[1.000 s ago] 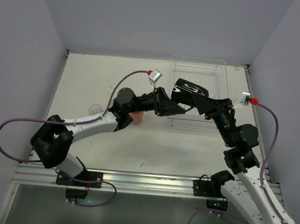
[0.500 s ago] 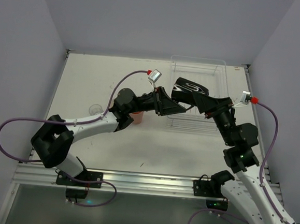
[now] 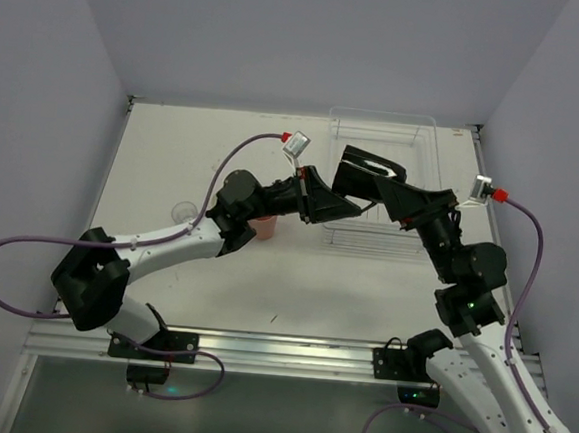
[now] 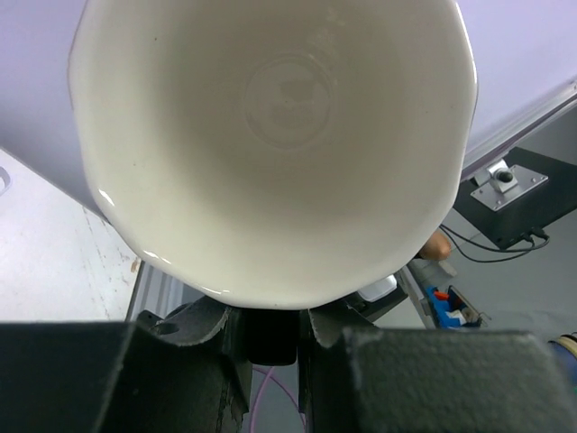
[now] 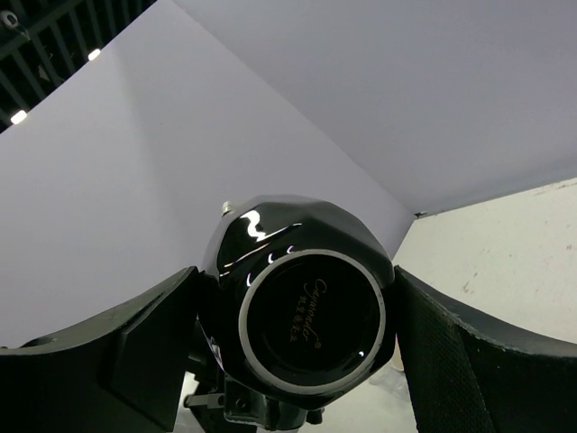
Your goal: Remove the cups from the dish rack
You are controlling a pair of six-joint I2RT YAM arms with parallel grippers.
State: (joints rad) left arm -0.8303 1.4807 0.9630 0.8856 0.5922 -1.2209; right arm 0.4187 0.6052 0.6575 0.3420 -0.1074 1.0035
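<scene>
Counter (image 3: pixel 174 157) boxed in by walls (image 3: pixel 70 79) on left, far and right edges; metal rail (image 3: pixel 259 350) along near edge. Open room mostly toward left edge and far left corner, plus a bare strip just ahead of rail. Dish rack (image 3: pixel 417 126) in far right corner: clear plastic, raised rim, thin ribbed dividers toward its near end. Salmon-pink tumbler (image 3: pixel 265 228) around mid-counter, partly under left arm (image 3: pixel 167 237); tiny clear cup (image 3: pixel 183 211) nearer left edge, apart from tumbler. Black cup (image 3: pixel 365 174) off the counter, up in the air over rack's near left part, between the two pincers. Outside glossy black and faceted, bright highlights across the shoulder; base a flat disc with pale ring and cursive lettering, too small to read. Inside cream-white, faint circle at bottom, rim slightly wavy. Lying on its side: long axis roughly level, running left-right along counter, mouth toward left edge and straight into left wrist view, base toward right wrist. Right pincer (image 3: pixel 387 189): clamped on black cup, one finger on each side of the body, jaws spread to cup's width. Left pincer (image 3: pixel 348 209): jaws drawn narrow, right at cup's lower rim; gripping the rim or only beside it, cannot tell.
</scene>
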